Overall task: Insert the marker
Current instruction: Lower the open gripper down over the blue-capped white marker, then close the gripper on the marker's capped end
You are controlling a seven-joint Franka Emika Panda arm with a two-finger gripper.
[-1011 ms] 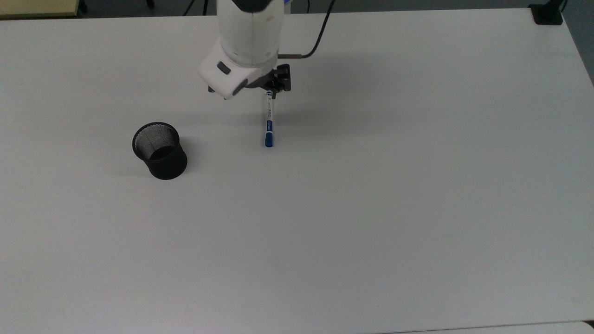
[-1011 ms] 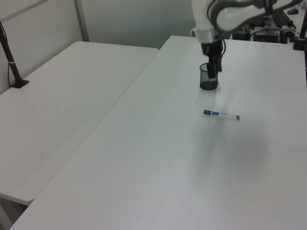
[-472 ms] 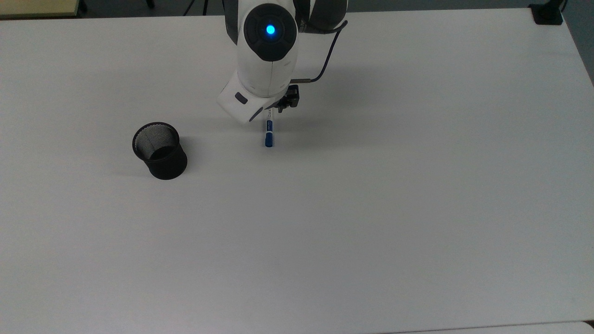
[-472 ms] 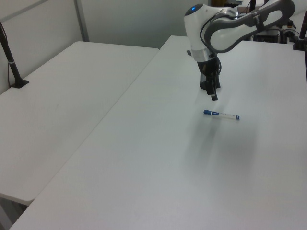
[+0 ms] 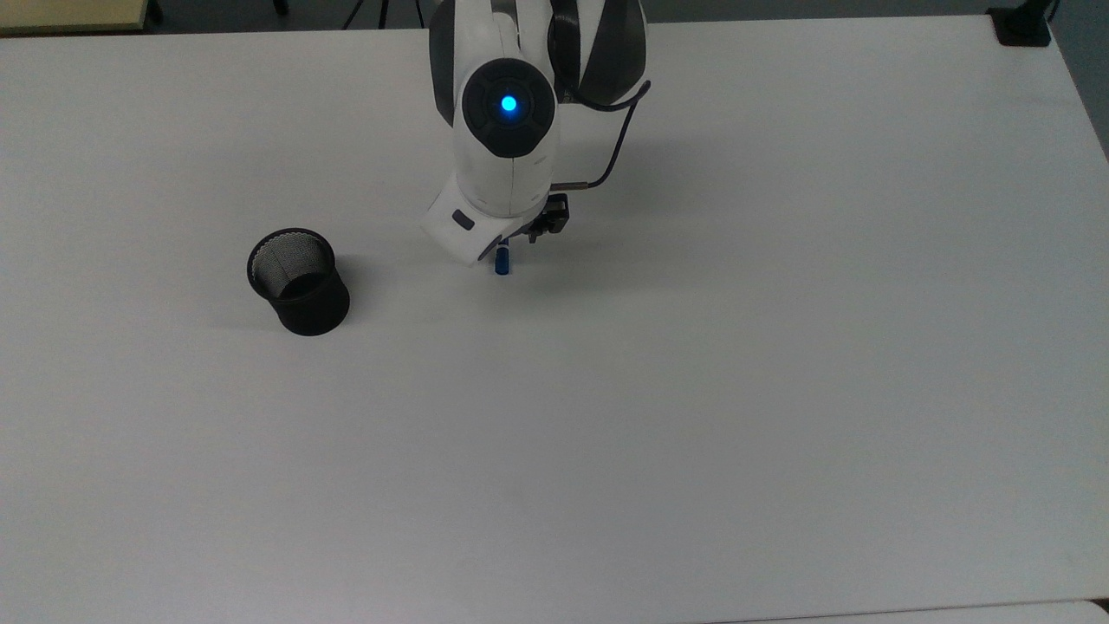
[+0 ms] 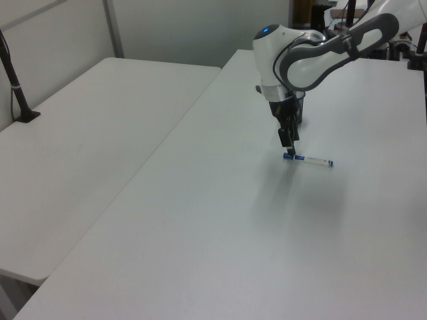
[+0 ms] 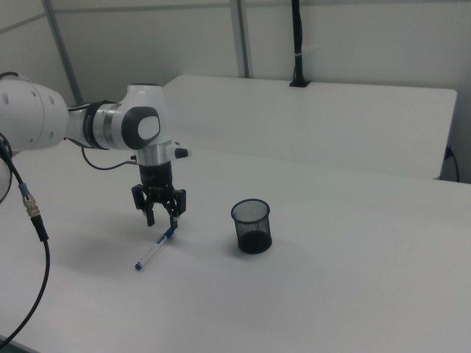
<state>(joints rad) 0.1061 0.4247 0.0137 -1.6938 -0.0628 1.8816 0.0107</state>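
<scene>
White and blue-capped, the marker (image 7: 154, 250) is seen lying flat on the table (image 5: 693, 390), its capped end just beneath the spread-open jaws of the gripper (image 7: 163, 218), the black mesh cup (image 7: 252, 226) well aside.

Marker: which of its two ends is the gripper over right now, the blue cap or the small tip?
The blue cap end: the open gripper hangs just above it, while the marker lies flat with its small tip end toward the right view's lower left.
</scene>
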